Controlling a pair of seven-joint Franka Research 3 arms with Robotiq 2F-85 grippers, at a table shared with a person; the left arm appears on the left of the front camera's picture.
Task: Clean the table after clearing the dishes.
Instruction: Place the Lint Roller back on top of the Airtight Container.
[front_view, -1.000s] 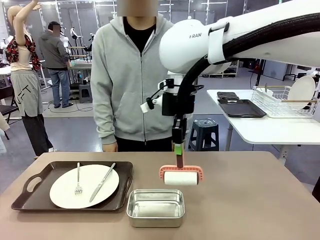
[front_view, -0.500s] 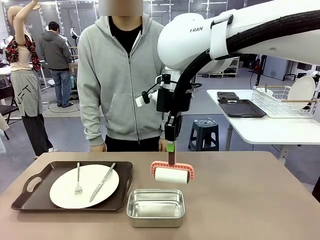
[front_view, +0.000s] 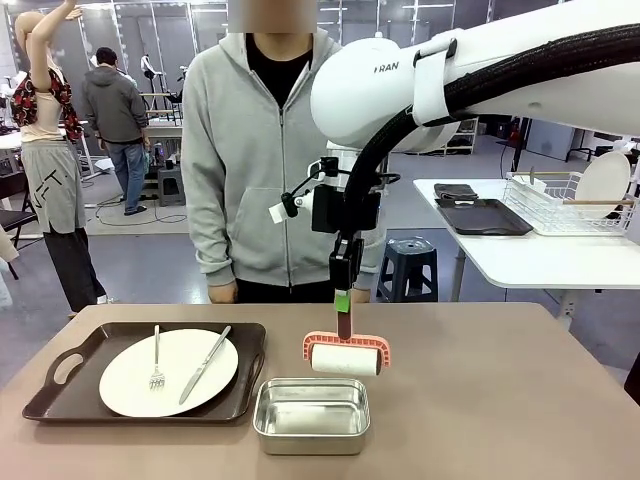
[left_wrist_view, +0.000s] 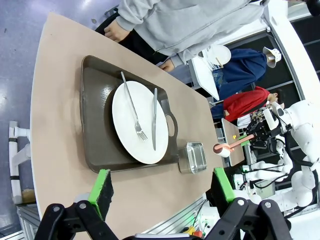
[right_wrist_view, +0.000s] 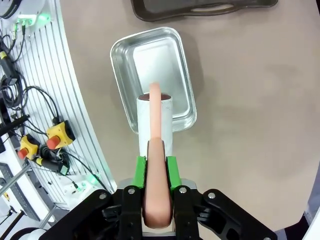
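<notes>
The brown table (front_view: 480, 420) has a white plate (front_view: 168, 372), fork (front_view: 156, 360) and knife (front_view: 205, 364) on a dark tray (front_view: 60, 385) at its left, a steel pan (front_view: 311, 415) beside it. The right gripper (front_view: 343, 300) squeezes a pink roller (front_view: 346, 358) near the pan. The left gripper (left_wrist_view: 162, 186) is spread wide, holding nothing

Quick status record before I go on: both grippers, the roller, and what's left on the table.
left gripper: open, holding nothing, high over the table
right gripper: shut on the roller's handle, pointing down
roller: pink frame, white roll, in the air near the steel pan; clear of the table
tray: on the robot's left, carrying the plate, fork and knife
person: standing at the far edge
</notes>
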